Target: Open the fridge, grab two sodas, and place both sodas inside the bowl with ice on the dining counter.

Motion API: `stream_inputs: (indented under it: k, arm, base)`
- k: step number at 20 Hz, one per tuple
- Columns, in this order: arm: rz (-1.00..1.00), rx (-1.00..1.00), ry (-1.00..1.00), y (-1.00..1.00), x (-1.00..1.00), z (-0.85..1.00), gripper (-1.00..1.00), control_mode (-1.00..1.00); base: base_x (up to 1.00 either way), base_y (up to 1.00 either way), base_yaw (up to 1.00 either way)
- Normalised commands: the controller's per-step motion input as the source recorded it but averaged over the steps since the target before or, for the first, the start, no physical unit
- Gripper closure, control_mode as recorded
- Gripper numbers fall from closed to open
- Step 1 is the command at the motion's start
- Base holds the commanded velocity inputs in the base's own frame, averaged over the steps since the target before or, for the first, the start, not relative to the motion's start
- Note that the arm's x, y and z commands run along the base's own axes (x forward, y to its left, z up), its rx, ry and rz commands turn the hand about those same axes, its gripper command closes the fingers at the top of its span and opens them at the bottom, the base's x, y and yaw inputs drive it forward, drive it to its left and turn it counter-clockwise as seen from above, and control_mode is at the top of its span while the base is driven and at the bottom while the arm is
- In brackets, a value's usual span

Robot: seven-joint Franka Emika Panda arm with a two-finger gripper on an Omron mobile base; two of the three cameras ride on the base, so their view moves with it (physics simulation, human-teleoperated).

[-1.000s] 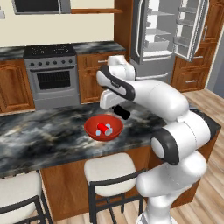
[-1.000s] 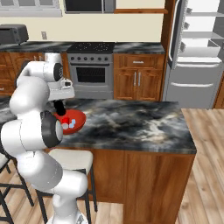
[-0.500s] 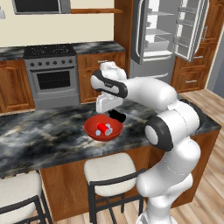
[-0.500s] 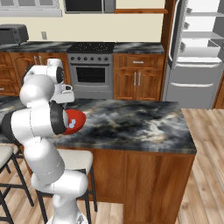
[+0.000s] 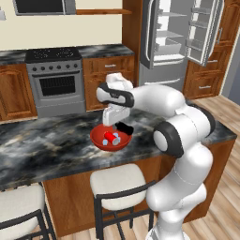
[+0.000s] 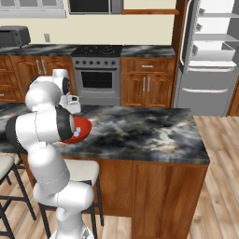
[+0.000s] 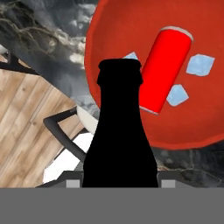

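While the arm reaches across the centre of the left base frame, its gripper (image 5: pixel 123 126) hangs just over the red bowl (image 5: pixel 99 139), jaws pinched on a black soda bottle (image 7: pixel 119 131). In the hand frame that bottle fills the lower middle, neck toward the top, blocking the left part of the bowl behind it. Inside the bowl lies a red can (image 7: pixel 166 68), tilted, upper right of the hand frame, with pale ice cubes (image 7: pixel 200 64) beside it; whether the bottle touches the bowl rim I cannot tell. Bowl sits on the dining counter (image 5: pixel 42 145), black-grey marbled top, centre-left of the left base frame, near the edge facing the stools (image 5: pixel 116 180). In the right base frame the bowl shows at middle left, partly behind the arm. Fridge (image 5: pixel 177 40) stands upper right in the left base frame, doors swung open, white shelves exposed. Stove (image 5: pixel 53 77) at upper left.
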Motion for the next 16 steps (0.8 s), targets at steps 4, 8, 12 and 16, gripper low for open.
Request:
stream_inputs:
  k: [4,8,12,16]
  arm:
    - [0.04,-0.01,0.0,0.0,0.36,-0.32,1.0,-1.0]
    - [0.03,-0.03,0.0,0.0,0.36,-0.3,1.0,-1.0]
    - [0.02,-0.01,0.0,0.0,0.36,-0.21,1.0,-1.0]
    - [0.02,0.0,0.0,0.06,0.24,-0.14,1.0,-1.0]
  base:
    - [0.0,0.0,0.0]
    - [0.0,0.0,0.0]
    - [0.0,0.0,0.0]
    - [0.0,0.0,0.0]
